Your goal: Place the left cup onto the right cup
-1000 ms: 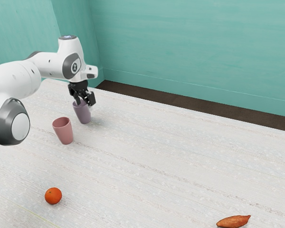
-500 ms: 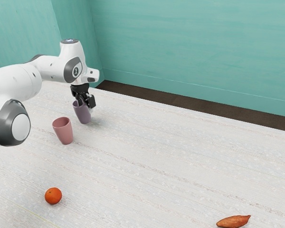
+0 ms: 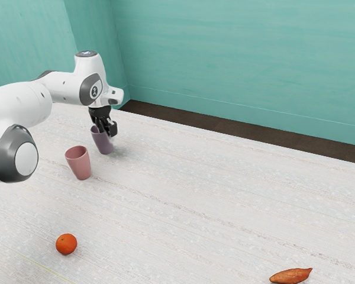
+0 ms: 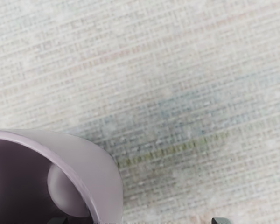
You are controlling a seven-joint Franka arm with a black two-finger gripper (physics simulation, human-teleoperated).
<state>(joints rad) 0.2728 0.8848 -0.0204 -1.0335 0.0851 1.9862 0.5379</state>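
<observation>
table [image 3: 225,189]: pale woven top, both cups stand on it at the exterior view's left; lots of room, so a tipped cup could roll a long way

arm [image 3: 23,103]: reaching down over the far cup; we reckon a hurried swing across could clip the near one

mauve cup [image 3: 102,142]: upright on the table, just behind the pink one; a grip on one thin wall means it may tilt or twist once lifted

pink cup [image 3: 78,163]: upright, untouched, near the mauve one; light, so an off-centre set-down probably knocks it over

gripper [image 3: 105,128]: fingers apart, straddling the mauve cup's rim, nothing clamped yet; closing skewed could shove the cup sideways

sweet potato [image 3: 290,275]: well apart, no bother

orange [image 3: 66,244]: near edge, out of our way
</observation>
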